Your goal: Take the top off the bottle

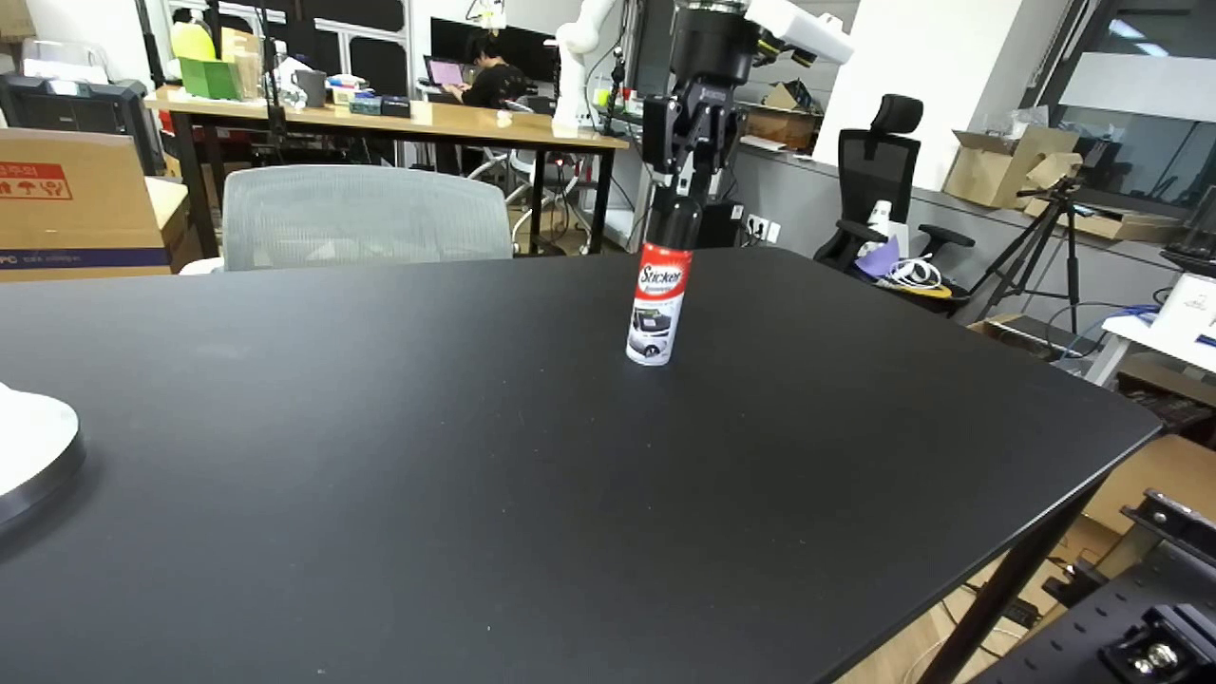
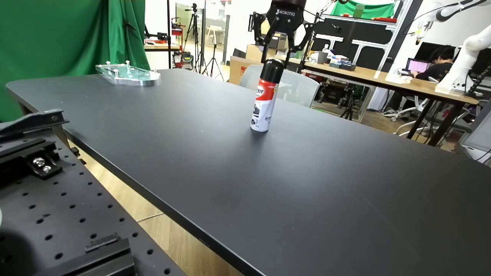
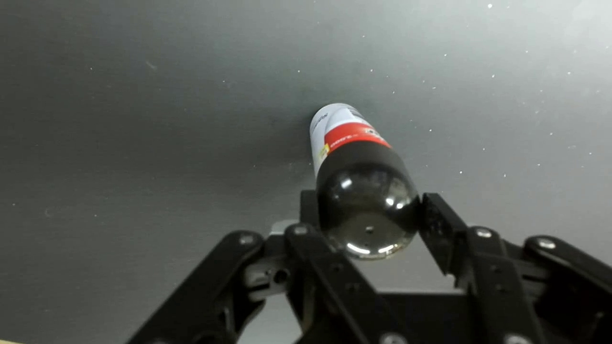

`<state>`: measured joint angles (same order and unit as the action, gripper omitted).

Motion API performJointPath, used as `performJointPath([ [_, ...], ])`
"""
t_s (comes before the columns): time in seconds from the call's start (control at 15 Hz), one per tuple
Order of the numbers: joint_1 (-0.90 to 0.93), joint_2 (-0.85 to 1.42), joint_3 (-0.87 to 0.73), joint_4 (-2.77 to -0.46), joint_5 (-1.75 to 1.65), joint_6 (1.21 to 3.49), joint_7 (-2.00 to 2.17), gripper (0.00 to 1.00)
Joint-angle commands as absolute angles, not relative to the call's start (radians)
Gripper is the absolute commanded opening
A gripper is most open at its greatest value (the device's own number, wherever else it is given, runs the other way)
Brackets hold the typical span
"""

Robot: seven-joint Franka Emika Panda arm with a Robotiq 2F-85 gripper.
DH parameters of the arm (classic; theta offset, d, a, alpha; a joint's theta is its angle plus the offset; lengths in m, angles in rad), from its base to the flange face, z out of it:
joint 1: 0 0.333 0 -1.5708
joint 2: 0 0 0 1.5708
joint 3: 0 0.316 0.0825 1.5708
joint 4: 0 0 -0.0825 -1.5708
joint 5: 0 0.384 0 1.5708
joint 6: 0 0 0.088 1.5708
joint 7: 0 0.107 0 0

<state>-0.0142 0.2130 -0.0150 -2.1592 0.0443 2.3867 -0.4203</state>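
We see the red and white bottle (image 1: 655, 304) on the dark table (image 1: 380, 456). It leans a bit in both exterior views, and we can't tell if its whole bottom sits flat. The black top (image 2: 272, 71) is on the bottle's upper end. The gripper (image 3: 369, 203) is above the bottle, pointing down, and its two fingers (image 3: 442, 234) are closing around the black top, one on each side. In an exterior view, a shiny slab (image 2: 140, 79) lies well apart from the bottle. Behind the bottle, in both exterior views, we see a grey chair (image 1: 366, 214). Far behind the bottle, a person (image 1: 489, 84) in dark clothes sits by a laptop (image 1: 445, 73).
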Motion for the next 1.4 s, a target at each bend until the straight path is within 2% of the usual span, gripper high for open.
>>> performJointPath([
  [0.0,-0.027,0.224,-0.002,-2.131,0.031,2.378,-0.38,0.31],
  [0.8,-0.019,0.106,0.017,-2.222,0.028,2.407,-0.396,0.31],
  [1.33,-0.033,0.124,-0.003,-2.24,0.017,2.366,-0.373,0.31],
])
